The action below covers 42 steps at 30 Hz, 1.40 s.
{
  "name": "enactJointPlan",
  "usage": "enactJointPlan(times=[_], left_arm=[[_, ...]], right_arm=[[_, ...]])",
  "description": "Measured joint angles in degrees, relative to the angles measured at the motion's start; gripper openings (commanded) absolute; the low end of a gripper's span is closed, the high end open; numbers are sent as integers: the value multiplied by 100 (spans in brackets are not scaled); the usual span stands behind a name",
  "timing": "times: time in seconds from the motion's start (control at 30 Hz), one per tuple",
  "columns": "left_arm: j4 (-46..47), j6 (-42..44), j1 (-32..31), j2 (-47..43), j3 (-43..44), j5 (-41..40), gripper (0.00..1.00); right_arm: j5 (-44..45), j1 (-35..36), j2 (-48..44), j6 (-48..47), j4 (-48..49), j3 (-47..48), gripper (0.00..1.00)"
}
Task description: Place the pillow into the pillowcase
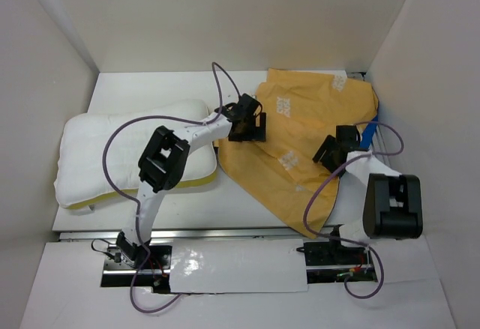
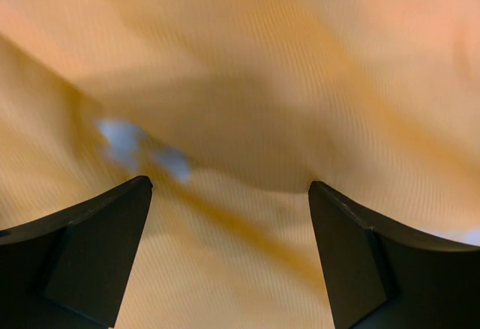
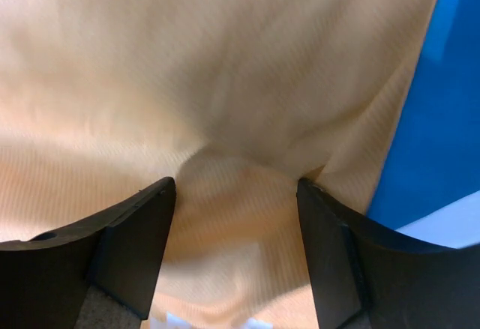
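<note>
Find the pillowcase [image 1: 315, 127] spread orange side up at centre right of the desk [image 1: 187, 205], blue showing only along its right edge. Pinch a single layer: right pincer [image 3: 236, 183] partway apart around a raised pucker, not clamped; left pincer [image 2: 229, 186] gaping wide over the left border, holding nothing. Lift apart to open a mouth. Mind the pillow [image 1: 112, 157] at far left, just beside the case, crossed by the left arm [image 1: 161, 160].
</note>
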Motion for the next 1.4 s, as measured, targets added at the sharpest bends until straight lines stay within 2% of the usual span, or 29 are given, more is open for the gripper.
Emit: enactJointPlan(times=[0.1,0.23,0.43,0.53,0.57,0.7,0.8,0.87,1.0,1.2,1.3,1.4], left_arm=[[-22,52,254,426,603,-11,99],[-109,177,564,1172,1790,264,99],[-127,199,780,2079,3206,761,99],[-85,214,778,2247,3449,964,99],[-66,227,761,2256,3458,990,99],[-72,361,686,2251,3473,1008,99],[-116,498,662,2103,3344,953,99],[-151,592,638,1690,2894,787,99],[-286,809,549,306,1655,267,99],[-426,752,31,-1537,208,-358,99],[-476,570,-278,-1718,-426,-334,99],[-664,341,-417,-1394,-688,-304,99]], right_arm=[[-175,181,-614,76,170,-608,72],[-380,894,-1429,275,-55,-1117,73],[-671,2208,-2387,402,-592,-1082,75],[-817,2771,-2391,313,-800,-807,81],[-772,2903,-2315,258,-885,-660,87],[-166,3230,-1714,-17,-1139,308,100],[291,2955,-1060,-149,-1211,1329,100],[466,2529,-533,-197,-1187,2124,100],[699,1727,649,-452,-1165,3578,100],[780,1263,2839,-1510,-1440,5845,100],[640,1134,3788,-2232,-1567,6749,100],[323,968,4404,-2970,-1685,7200,100]])
